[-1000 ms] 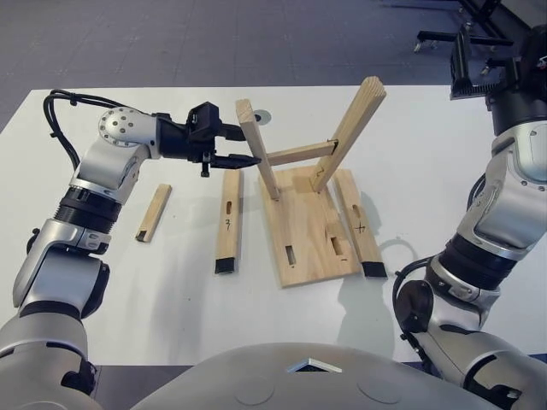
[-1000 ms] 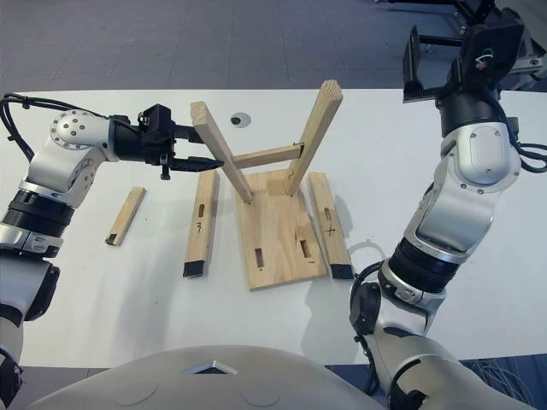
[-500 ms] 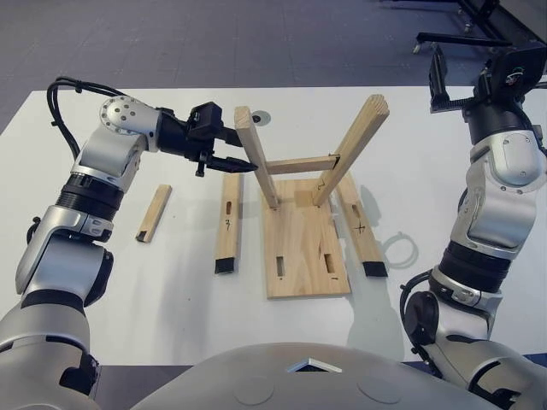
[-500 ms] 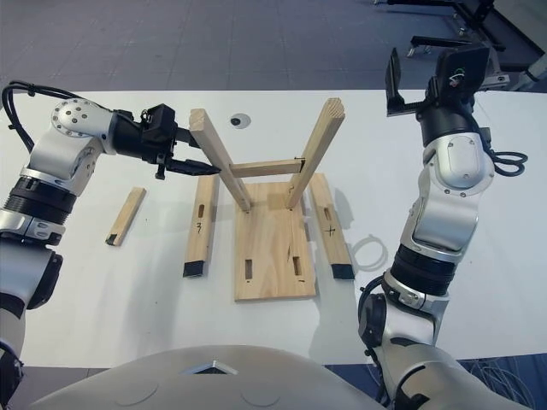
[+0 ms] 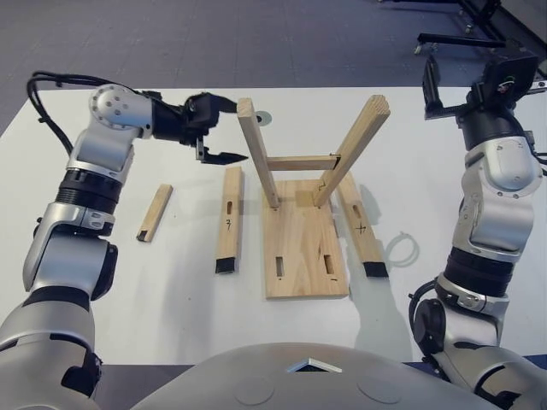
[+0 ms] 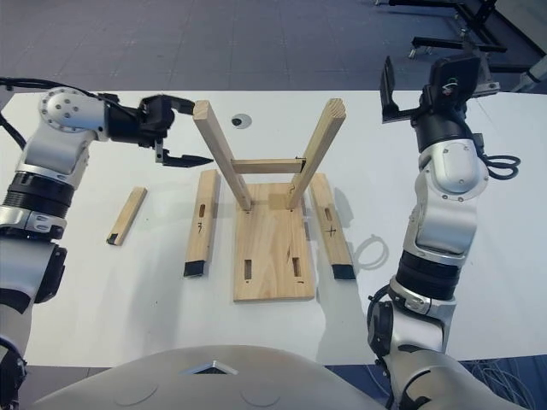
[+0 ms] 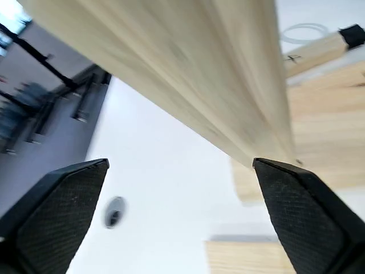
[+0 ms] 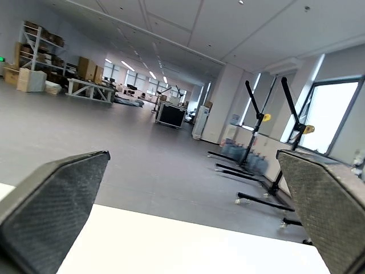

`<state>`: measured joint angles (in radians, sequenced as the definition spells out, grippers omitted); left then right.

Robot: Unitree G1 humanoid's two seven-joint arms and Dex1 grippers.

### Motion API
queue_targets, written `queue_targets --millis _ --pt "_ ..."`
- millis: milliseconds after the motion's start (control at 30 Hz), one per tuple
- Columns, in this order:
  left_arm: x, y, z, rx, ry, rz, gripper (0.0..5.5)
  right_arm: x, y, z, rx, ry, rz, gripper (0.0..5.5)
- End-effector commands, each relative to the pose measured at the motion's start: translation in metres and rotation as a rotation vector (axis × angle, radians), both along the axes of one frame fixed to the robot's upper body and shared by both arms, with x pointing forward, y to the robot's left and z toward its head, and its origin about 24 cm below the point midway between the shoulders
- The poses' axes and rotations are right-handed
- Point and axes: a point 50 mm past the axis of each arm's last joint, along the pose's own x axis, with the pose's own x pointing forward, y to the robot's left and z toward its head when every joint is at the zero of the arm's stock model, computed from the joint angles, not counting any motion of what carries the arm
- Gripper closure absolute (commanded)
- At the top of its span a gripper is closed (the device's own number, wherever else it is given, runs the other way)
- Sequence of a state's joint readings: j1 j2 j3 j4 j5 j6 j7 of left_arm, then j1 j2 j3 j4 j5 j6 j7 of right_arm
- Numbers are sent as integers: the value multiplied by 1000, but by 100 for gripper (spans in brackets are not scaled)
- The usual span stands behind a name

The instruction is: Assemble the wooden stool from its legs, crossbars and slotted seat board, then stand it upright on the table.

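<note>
The wooden stool is half built in the middle of the frame. Its slotted seat board (image 5: pixel 305 243) lies flat on the white table (image 5: pixel 188 316), and two legs stand up from its far end, the left upright leg (image 5: pixel 257 154) and the right upright leg (image 5: pixel 350 149), each leaning outward. A crossbar (image 5: pixel 301 162) joins them partway up.

Another loose leg (image 5: pixel 228 218) lies flat just left of the board and a second loose leg (image 5: pixel 357 224) lies along its right edge. A short crossbar piece (image 5: pixel 154 212) lies well apart at the left, and a white ring (image 5: pixel 400 249) lies at the right.

At the upper left the left gripper (image 5: pixel 231 130) hovers beside the top of the left upright leg, its jaws spread wide and holding nothing. At the upper right the right gripper (image 8: pixel 193 157) is raised high above the table, facing out into the room, jaws spread wide and empty.
</note>
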<state>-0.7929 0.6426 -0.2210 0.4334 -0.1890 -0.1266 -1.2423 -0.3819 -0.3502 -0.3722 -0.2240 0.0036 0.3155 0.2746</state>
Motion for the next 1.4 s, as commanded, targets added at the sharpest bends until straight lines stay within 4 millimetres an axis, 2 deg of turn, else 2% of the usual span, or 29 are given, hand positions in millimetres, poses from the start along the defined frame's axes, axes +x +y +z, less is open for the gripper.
queue_targets --millis 33,167,233,333,400,533,633,767,867,933,967,1067,1167,1233,1267,1300,1333,1400 --pt "-19 25 -2 -60 -33 75 51 0 -23 1 42 -3 6 10" --pt "-31 36 -8 -195 -37 196 51 1 -42 -1 65 15 13 10" --pt "-29 38 -14 -290 -86 336 51 3 -47 -2 57 32 24 10" --pt "-16 40 -17 -473 -188 622 51 9 -44 5 45 23 49 10" --pt "-12 34 -12 -537 -241 699 51 14 -37 13 32 7 71 10" --pt "3 13 18 -665 -310 765 51 33 -13 40 -33 -34 121 10" --pt "11 -1 50 -770 -322 773 51 49 12 64 -20 -69 194 10" --pt "15 -22 95 -977 -201 751 51 61 43 86 45 -69 303 10" --pt "13 -37 108 -1059 -67 729 51 56 57 101 102 -87 362 10" --pt "9 -49 107 -1049 -6 708 51 51 65 108 125 -96 395 10" --pt "8 -57 103 -1040 35 700 51 49 69 106 139 -87 406 10" --pt "2 -76 86 -1022 175 694 51 43 84 76 180 31 439 10" --pt "-8 -88 55 -934 315 727 51 35 94 24 186 240 435 10" --pt "-17 -98 14 -819 460 774 51 26 95 -29 193 461 404 10" --pt "-21 -100 0 -775 506 792 51 21 96 -45 205 529 392 10" --pt "-24 -102 -19 -714 551 810 51 19 96 -55 213 573 378 10" --pt "-28 -103 -32 -669 574 822 51 18 97 -56 224 582 370 10" --pt "-31 -105 -46 -630 592 831 51 20 99 -46 248 540 375 10"
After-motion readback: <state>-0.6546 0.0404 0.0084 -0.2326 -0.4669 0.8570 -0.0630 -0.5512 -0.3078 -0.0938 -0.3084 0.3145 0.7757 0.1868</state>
